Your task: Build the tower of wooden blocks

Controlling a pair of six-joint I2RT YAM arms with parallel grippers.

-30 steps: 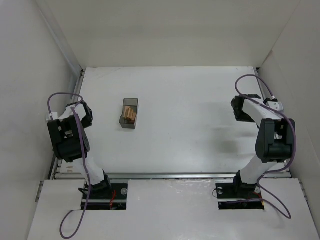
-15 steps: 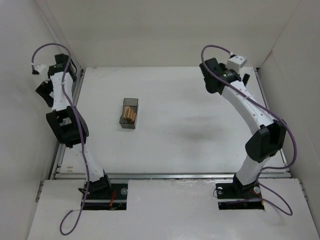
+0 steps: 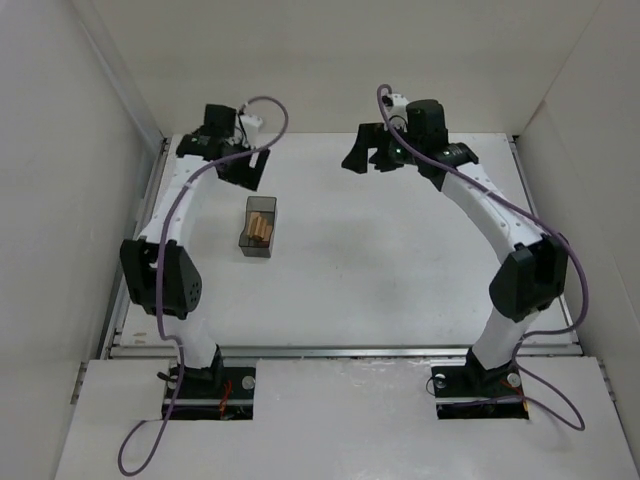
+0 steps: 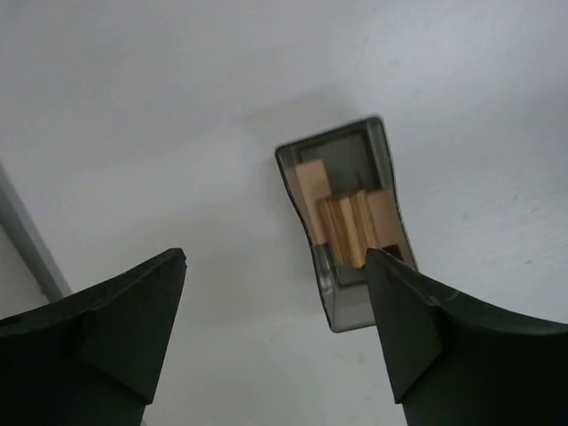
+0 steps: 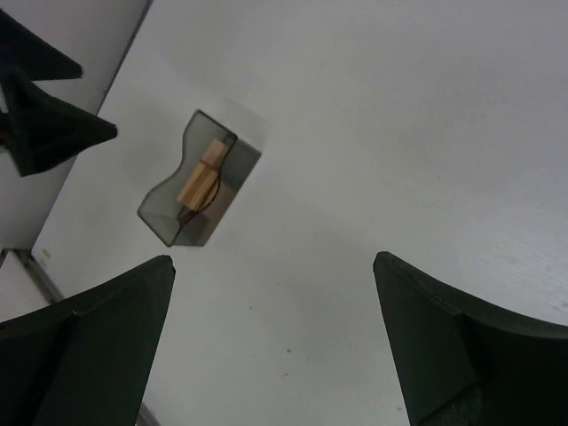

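Note:
Light-tan wooden blocks [image 3: 261,227] lie packed inside a dark translucent box [image 3: 258,246] on the left half of the table. In the left wrist view the blocks [image 4: 348,224] fill the box [image 4: 353,306], which sits below and just ahead of my right fingertip. My left gripper [image 3: 240,170] [image 4: 275,257] hovers open just behind the box, holding nothing. My right gripper [image 3: 368,162] [image 5: 273,259] hangs open and empty above the far middle of the table. From there I see the box [image 5: 169,222] to the left, with tan blocks [image 5: 201,176] and a dark reddish piece [image 5: 187,215] inside.
White walls close in the table [image 3: 400,260] on three sides. A metal rail [image 3: 340,351] runs along its near edge. The left gripper's fingers [image 5: 53,133] show at the top left of the right wrist view.
Both arms have swung from the table's sides to its far end. The left gripper now hangs behind the box and the right over the far middle. The box has not moved.

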